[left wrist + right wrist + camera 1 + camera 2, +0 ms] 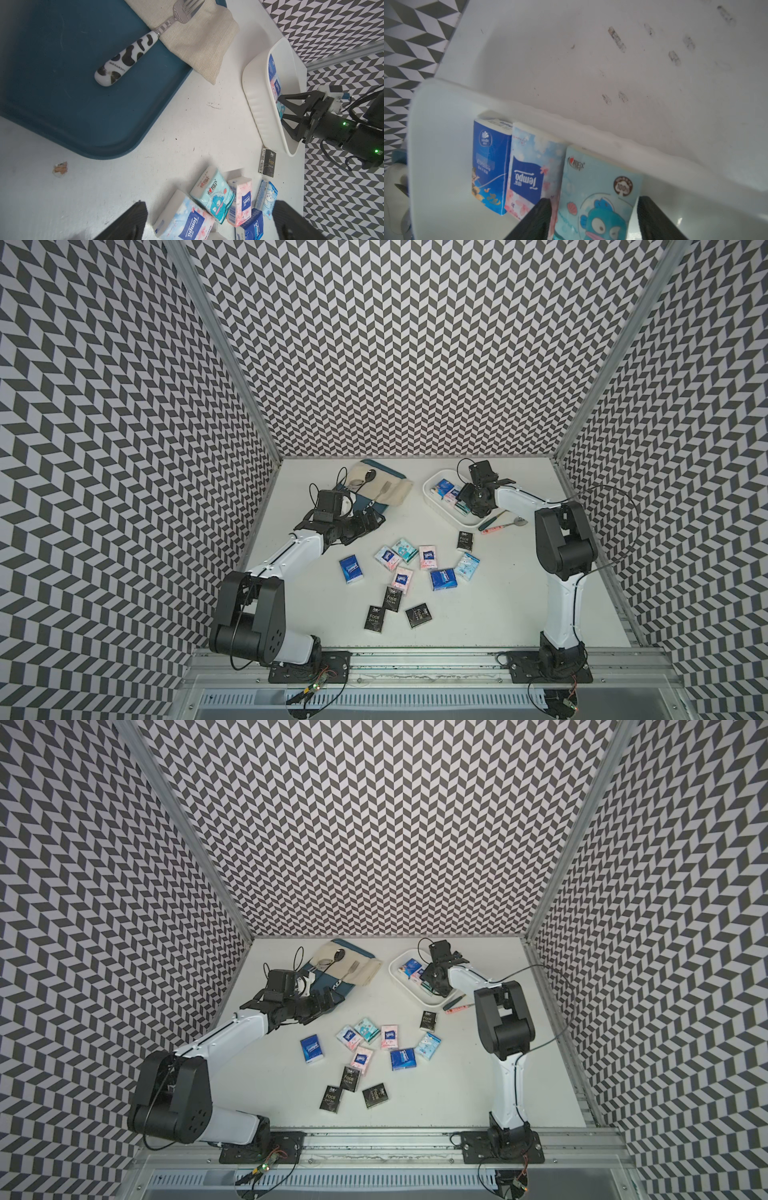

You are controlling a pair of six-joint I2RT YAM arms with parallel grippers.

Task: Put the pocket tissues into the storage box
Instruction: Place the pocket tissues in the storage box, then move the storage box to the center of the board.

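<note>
Releasing teal packet (600, 182) inside storage box (436, 135), third in row along box wall. Right gripper (592, 199) jaws spread, straddling packet. Lift straight up, no dragging. Left gripper (209, 203) spread wide, empty, near loose pocket tissues (443, 579) at table (519, 605) centre.

Soft, even light from above keeps the white tabletop (498, 614) bright, and shadows beside the packets are faint. The chevron walls (124, 448) bow outward at the edges in both top views. Close up, the right end effector (593, 218) blurs black and the storage box (529, 113) rim goes soft.
</note>
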